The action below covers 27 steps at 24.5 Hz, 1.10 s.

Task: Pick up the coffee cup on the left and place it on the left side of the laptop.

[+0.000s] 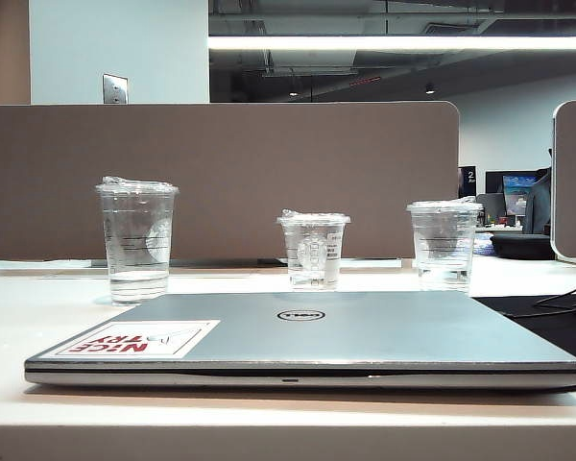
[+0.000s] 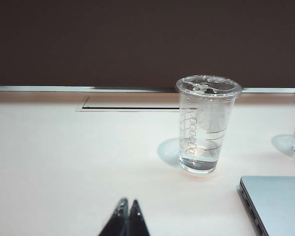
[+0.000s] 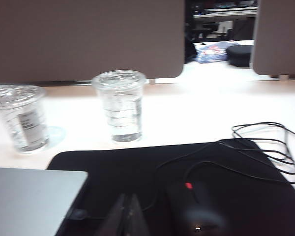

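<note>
Exterior view: cups (image 1: 313, 250) behind laptop (image 1: 307, 336).

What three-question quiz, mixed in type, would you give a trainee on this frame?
1. True or false: the laptop lies closed on the table.
2. How many clear cups stand behind the laptop?
3. Which cup is tallest? A) left B) middle C) right

Key:
1. True; its lid is down.
2. Three: the coffee cup, the small cup and the right cup.
3. A. The left claw and the right claw are both shut and hold nothing; the right one hangs over a black mat near a mouse.
</note>
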Motion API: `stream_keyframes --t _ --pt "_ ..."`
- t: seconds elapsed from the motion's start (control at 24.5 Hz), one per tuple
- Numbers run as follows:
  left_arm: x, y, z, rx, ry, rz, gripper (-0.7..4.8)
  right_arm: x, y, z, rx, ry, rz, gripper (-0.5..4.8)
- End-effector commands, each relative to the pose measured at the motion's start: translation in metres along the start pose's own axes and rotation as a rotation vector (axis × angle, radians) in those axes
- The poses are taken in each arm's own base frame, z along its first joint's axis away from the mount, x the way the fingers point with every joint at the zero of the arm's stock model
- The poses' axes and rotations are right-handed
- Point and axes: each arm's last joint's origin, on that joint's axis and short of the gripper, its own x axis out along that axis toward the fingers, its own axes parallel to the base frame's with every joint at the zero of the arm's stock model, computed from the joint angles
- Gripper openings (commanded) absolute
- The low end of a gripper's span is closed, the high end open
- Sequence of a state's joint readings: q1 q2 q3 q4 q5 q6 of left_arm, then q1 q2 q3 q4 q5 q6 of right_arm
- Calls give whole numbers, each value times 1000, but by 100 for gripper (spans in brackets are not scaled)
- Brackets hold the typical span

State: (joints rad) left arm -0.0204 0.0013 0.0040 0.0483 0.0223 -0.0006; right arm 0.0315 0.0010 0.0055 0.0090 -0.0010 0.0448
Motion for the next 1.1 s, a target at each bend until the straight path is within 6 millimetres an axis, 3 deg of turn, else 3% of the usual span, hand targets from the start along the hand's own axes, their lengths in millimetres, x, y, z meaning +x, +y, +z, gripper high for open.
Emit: stream_keyframes --t 0.04,0.49,0.78,1.1 --pt "0 0 2 -4 -16 -3 -5 0 4 0 0 -12 39 -4" --pt "0 0 2 -15 -15 -10 -5 -2 29 -3 1 28 292 -4" --pt "0 -3 2 -15 -15 -113 -5 -4 49 -14 -26 150 478 -4" --pt "-1 -7 9 -7 -79 -250 -5 -5 51 -15 -29 160 504 -4"
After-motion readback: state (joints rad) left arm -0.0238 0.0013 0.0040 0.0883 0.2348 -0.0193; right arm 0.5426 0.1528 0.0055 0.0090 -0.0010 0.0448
